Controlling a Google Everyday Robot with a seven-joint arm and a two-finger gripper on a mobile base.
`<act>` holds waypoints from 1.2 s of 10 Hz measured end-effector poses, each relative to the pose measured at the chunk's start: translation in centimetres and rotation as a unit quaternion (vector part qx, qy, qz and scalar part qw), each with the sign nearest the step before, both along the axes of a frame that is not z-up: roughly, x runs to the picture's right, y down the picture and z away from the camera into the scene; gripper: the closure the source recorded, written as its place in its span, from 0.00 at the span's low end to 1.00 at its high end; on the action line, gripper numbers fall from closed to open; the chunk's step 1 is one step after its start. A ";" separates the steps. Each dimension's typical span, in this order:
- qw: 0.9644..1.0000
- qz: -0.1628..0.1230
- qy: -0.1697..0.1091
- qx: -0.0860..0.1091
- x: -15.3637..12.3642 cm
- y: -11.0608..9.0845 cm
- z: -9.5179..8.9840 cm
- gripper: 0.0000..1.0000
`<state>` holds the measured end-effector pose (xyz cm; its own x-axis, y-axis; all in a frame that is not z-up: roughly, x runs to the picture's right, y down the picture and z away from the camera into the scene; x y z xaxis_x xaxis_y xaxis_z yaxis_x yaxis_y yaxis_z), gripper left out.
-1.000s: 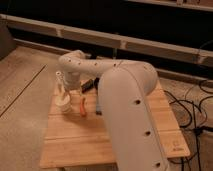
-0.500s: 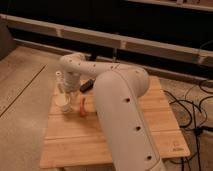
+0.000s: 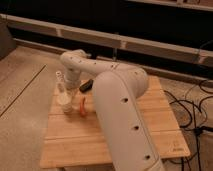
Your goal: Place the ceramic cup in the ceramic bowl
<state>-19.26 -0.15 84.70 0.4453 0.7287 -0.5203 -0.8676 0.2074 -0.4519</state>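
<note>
light wooden slatted table (image 3: 75, 140), white arm's gripper (image 3: 69, 93) near left edge, above small cream-white round ceramic cup (image 3: 65, 106), grip state cannot be told

There were 1 ceramic cup (image 3: 65, 104), 1 white bottle (image 3: 59, 80), 1 orange item (image 3: 82, 107), 1 black object (image 3: 86, 85) and 1 gripper (image 3: 69, 94) just above the cup

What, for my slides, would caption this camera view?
Robot gripper poised at the ceramic cup on the wooden table, beside an orange object.
</note>
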 end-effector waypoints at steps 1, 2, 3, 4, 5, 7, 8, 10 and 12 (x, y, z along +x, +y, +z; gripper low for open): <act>1.000 0.006 0.008 0.030 1.1 -2.2 -1.3 1.00; 0.998 0.017 0.021 0.062 2.8 -4.6 -3.0 1.00; 0.996 0.026 0.033 0.080 4.4 -5.8 -4.2 1.00; 0.993 0.041 0.051 0.098 6.3 -7.1 -5.4 1.00; 0.991 0.050 0.062 0.107 7.5 -7.7 -6.0 1.00; 0.990 0.052 0.067 0.112 7.8 -8.0 -6.3 1.00; 0.990 0.053 0.066 0.111 7.8 -8.0 -6.4 1.00; 0.989 0.058 0.078 0.112 8.8 -8.5 -5.8 1.00; 0.984 0.093 0.114 0.104 13.7 -9.7 -4.9 1.00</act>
<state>-5.61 -9.89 79.83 0.1828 0.8882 -0.4216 -0.9733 0.1028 -0.2054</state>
